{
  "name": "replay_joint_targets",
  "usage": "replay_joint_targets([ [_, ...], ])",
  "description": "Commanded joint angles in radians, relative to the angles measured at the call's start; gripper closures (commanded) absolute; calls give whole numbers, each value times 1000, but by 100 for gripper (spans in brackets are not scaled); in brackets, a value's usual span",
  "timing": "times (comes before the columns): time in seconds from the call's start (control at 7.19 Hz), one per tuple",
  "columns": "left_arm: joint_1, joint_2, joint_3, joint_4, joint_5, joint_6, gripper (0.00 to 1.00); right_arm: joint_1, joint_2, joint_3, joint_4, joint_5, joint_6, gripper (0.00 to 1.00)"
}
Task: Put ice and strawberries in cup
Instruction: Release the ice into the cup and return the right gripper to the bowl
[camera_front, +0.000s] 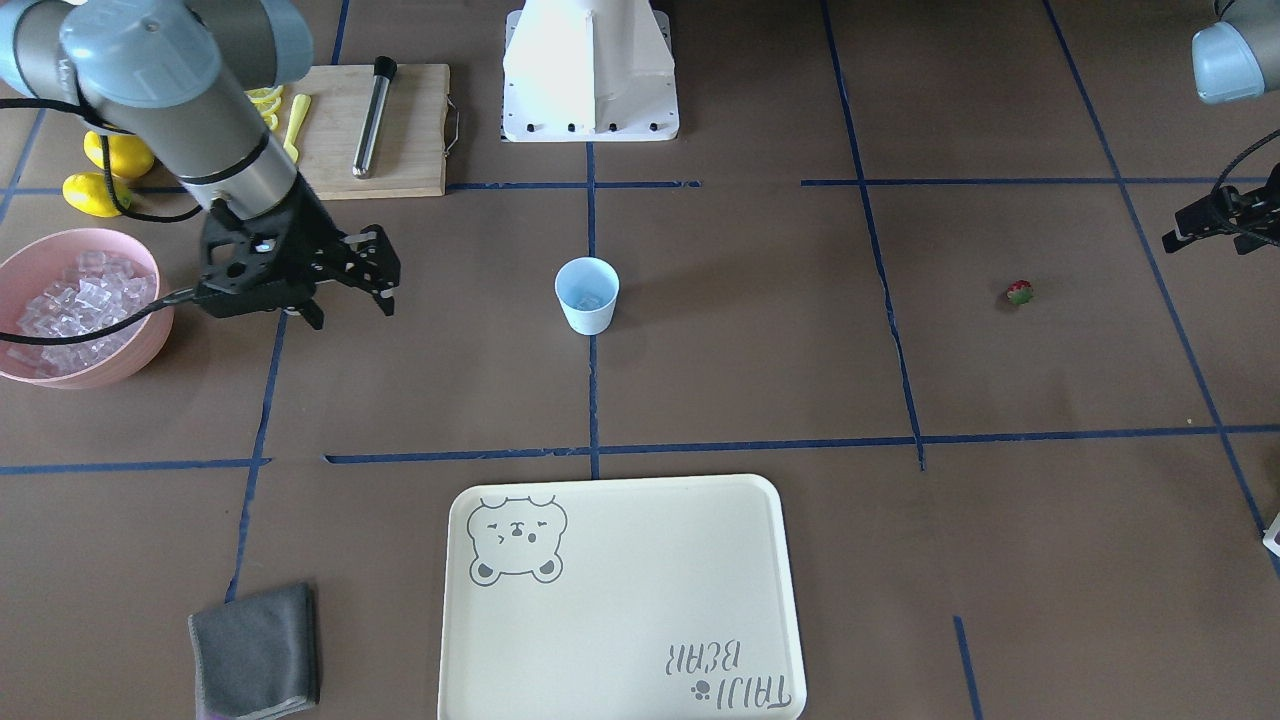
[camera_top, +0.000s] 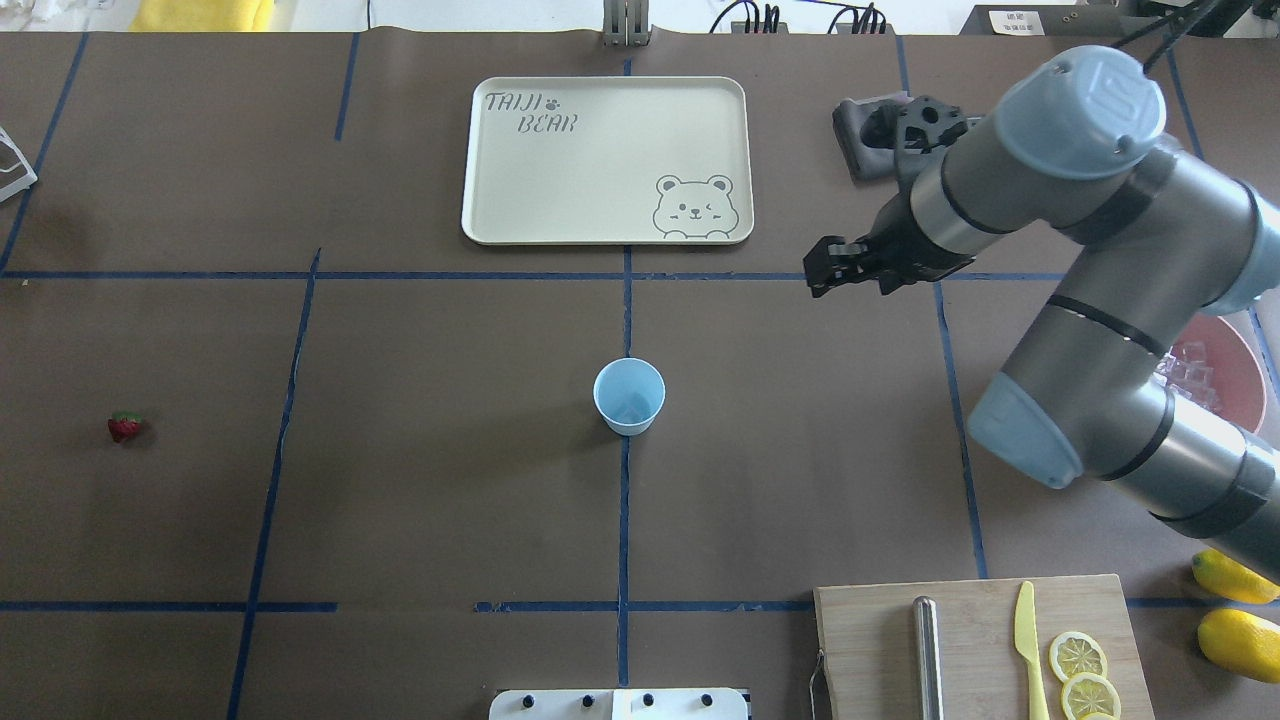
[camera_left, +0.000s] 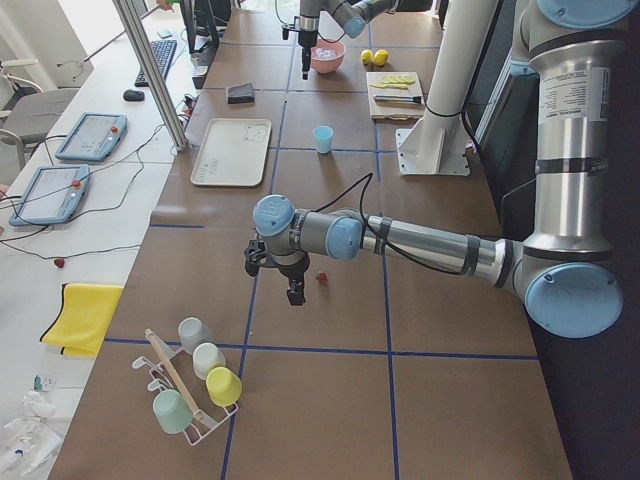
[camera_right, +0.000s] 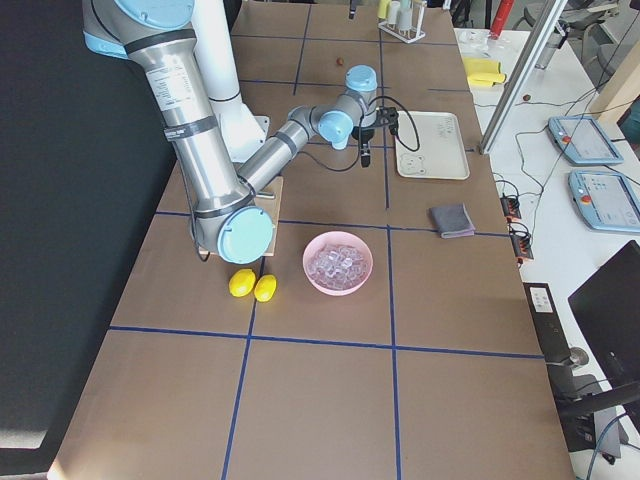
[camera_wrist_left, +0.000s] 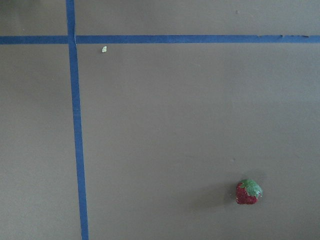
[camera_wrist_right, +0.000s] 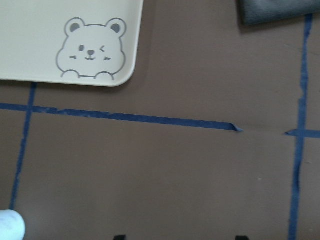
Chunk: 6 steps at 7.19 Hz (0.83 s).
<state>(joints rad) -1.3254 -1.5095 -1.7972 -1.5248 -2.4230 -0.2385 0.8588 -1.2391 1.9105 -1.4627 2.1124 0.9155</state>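
- The right claw (camera_front: 351, 311) hangs over the table (camera_front: 760, 400) to the robot's right of the cup (camera_front: 587, 295), between the cup and the pink bowl (camera_front: 135, 362). Its jaws stand wide apart with nothing between them. In its wrist view only the dark fingertips (camera_wrist_right: 119, 236) show, at the bottom edge.
- The left claw (camera_left: 294, 290) hangs far to the robot's left of the cup, near the strawberry (camera_front: 1019, 292). Its jaws are wide open.
- The cup stands upright on a blue tape line (camera_front: 592, 400). A pale, clear lump in its bottom looks like one cube.
- The ice (camera_front: 82, 298) is heaped in the pink bowl, well to the robot's right of the cup.
- The strawberry, red with a green top, lies alone on the table well to the robot's left of the cup, touching nothing.
- A cream tray (camera_top: 600, 190) lies beyond the cup, on the side away from the robot. It reads "TAIJI BEAR" with a paw print in one corner, and a winking bear is drawn in the opposite corner.
- A folded grey cloth (camera_front: 255, 665) also lies beyond the cup, further to the robot's right.
- A wooden cutting board (camera_front: 410, 130) lies on the robot's side of the cup and to its right. It bears lemon slices (camera_top: 1078, 655), a yellow knife (camera_top: 1025, 640) and a metal rod (camera_front: 372, 120) with a black end.
- Two whole lemons (camera_front: 95, 193) lie further right again.
- The label on the near arm's upright segment in the left side view is too small to read.
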Motion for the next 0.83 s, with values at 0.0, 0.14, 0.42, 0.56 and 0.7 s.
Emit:
replay_joint_targets([
  [0.0,0,0,1,0,2,-4,0,127,-168,27,-1,50,-142,21],
  [0.14,0,0,-1,0,2,-4,0,164,-218,21,-2,51,-214,21],
  [0.42,0,0,-1,0,2,-4,0,178,-342,21,11,49,-227,21],
  [0.56,0,0,-2,0,2,-5,0,177,-379,21,12,46,-212,19],
  [0.7,0,0,-2,0,2,-5,0,177,-411,21,10,55,-210,19],
])
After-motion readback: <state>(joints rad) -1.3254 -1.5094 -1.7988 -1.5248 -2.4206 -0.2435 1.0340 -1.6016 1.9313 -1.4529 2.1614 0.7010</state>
